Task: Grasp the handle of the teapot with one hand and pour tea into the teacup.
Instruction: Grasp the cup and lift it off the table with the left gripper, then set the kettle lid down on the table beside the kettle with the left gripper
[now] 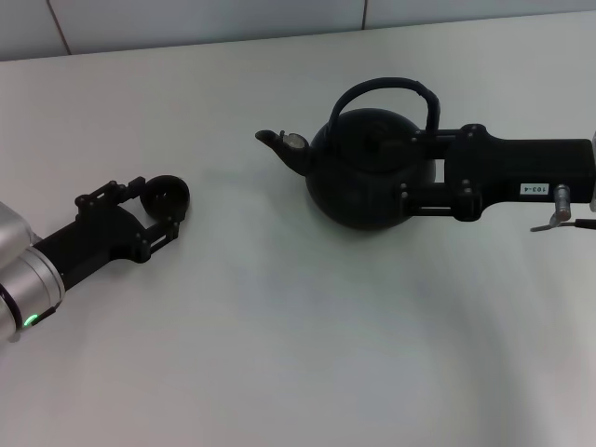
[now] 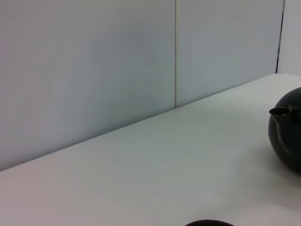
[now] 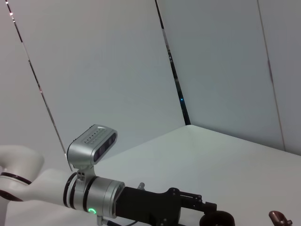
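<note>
The matte-black teapot (image 1: 358, 172) stands right of centre on the white table, its silvery-tipped spout (image 1: 284, 142) pointing left. Its arched black handle (image 1: 386, 87) rises over the top. My right gripper (image 1: 408, 166) reaches in from the right. It is open, its fingers spread over the pot's right side below the handle's right joint. The tiny black teacup (image 1: 169, 195) sits at the left between the fingers of my left gripper (image 1: 160, 203), which close on it. The cup's rim shows in the left wrist view (image 2: 209, 222) and the right wrist view (image 3: 217, 219). The teapot also shows in the left wrist view (image 2: 287, 134).
A white table (image 1: 279, 335) spreads all around, bare between cup and teapot. A grey panelled wall (image 1: 186, 19) runs along the far edge. The left arm (image 3: 94, 195) shows in the right wrist view.
</note>
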You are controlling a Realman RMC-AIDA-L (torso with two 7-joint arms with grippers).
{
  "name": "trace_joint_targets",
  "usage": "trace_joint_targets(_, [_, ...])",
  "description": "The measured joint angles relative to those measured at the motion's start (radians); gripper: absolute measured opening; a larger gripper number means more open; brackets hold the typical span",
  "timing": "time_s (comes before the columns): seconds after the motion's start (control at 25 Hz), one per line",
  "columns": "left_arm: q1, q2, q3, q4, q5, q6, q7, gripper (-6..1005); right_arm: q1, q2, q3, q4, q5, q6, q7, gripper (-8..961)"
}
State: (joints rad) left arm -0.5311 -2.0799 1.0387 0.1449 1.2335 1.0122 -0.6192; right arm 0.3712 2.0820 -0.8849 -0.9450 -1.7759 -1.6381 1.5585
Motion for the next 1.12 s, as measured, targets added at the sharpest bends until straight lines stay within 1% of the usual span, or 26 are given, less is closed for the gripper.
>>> trace_joint_targets(0.4, [-0.006,0.000,0.003,-0.001,0.004,0.037,-0.013,661,-0.001,-0.002,0.000,0.000,-0.001,0.002,-0.011,634])
trace_joint_targets(0.6, [-0.012,0.000,0.016,0.001,0.005,0.088,-0.029,662,-0.004,-0.002,0.000,0.000,-0.001,0.003,-0.011,634])
trace_joint_targets(0.76, [-0.025,0.000,0.052,0.000,0.005,0.099,-0.038,662,-0.004,-0.002,0.000,0.000,-0.001,-0.001,-0.012,634])
trace_joint_targets(0.96, [-0.034,0.000,0.121,0.002,0.001,0.134,-0.039,661,-0.004,-0.002,0.000,0.000,-0.001,-0.004,-0.017,634])
trace_joint_targets(1.12, [-0.043,0.000,0.145,0.000,0.002,0.155,-0.040,661,-0.004,-0.001,0.000,0.002,-0.001,-0.005,-0.021,634])
